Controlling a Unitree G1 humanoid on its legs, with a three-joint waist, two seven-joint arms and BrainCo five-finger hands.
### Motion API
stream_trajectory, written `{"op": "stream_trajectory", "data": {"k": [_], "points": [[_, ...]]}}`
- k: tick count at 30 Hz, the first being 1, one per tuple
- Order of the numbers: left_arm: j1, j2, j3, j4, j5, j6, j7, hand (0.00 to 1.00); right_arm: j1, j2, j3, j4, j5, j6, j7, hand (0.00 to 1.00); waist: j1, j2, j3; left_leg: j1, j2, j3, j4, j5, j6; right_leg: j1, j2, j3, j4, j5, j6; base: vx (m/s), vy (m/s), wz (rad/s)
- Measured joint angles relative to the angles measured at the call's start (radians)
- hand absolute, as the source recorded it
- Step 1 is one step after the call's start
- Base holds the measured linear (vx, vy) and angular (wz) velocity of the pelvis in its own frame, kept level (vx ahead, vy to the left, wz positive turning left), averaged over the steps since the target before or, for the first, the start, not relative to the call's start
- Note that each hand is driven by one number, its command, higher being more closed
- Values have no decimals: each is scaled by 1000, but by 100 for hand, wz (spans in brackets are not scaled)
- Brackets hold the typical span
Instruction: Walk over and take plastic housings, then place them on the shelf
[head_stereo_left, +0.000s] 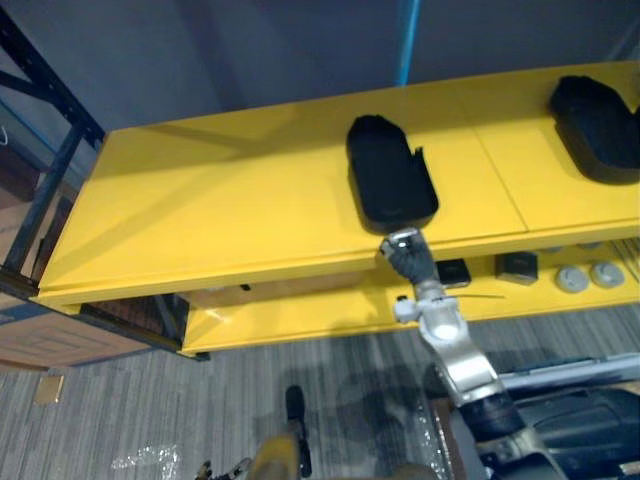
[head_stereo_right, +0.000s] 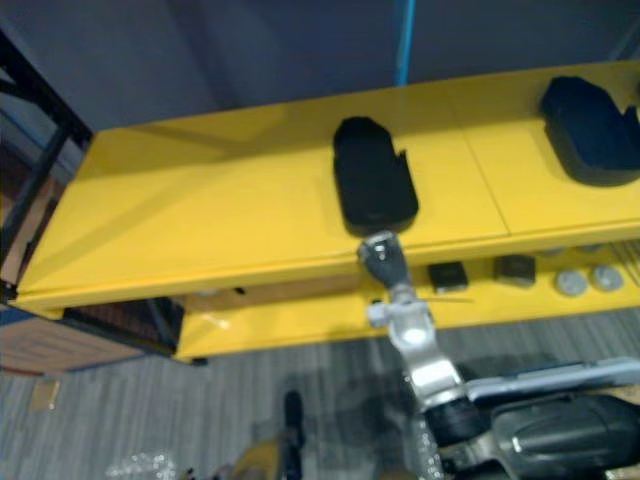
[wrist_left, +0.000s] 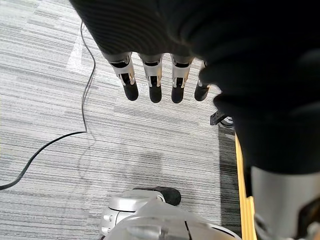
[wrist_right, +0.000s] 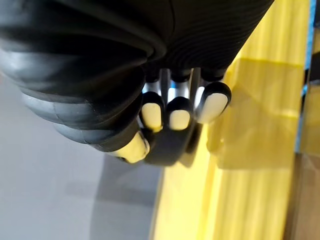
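The shelf (head_stereo_left: 250, 200) has an upper board and, under it and a little nearer, a lower board (head_stereo_left: 300, 312). Two plastic housings lie on the upper board, well apart: the middle housing (head_stereo_left: 392, 172) about the centre, and the right housing (head_stereo_left: 597, 128) at 2 o'clock from it, near the right end. The right robot hand (head_stereo_left: 403, 250) is at 6 o'clock from the middle housing, at the front edge of the upper board. At 3 o'clock from this robot hand, on the lower board, two small blocks (head_stereo_left: 453, 272) and then two round parts (head_stereo_left: 572, 279) stand in a row. The left robot hand (wrist_left: 154, 80) hangs over the floor (head_stereo_left: 150, 400)
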Motion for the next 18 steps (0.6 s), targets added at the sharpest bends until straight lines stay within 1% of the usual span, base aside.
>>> {"op": "stream_trajectory", "data": {"k": [5, 11, 15, 18], "points": [[0, -2, 0, 0, 2, 4, -1, 0, -27, 0, -23, 26, -4, -1, -3, 100, 2, 5, -3, 5, -5, -2, 0, 0, 0, 9, -3, -4, -3, -1, 1, 1, -4, 1], [1, -11, -1, 0, 3, 11, -3, 0, -52, -1, -41, 103, -8, 10, -24, 100, 5, 22, -8, 11, -10, -2, 0, 0, 0, 14, -8, -5, -1, -4, 5, 0, 0, 0], [1, -21, -1, -1, 3, 29, -3, 0, -74, -3, -48, 139, -8, 10, -24, 100, 5, 39, -9, 17, -16, -2, 0, 0, 0, 20, -15, -6, 0, -4, 7, 0, 0, 0], [1, -23, -1, -1, 2, 30, -5, 0, -117, -4, -82, 191, -8, 9, -24, 100, 7, 42, -10, 17, -17, -4, 0, 0, 1, 20, -16, -8, 0, -6, 8, -5, 2, 1]]}}
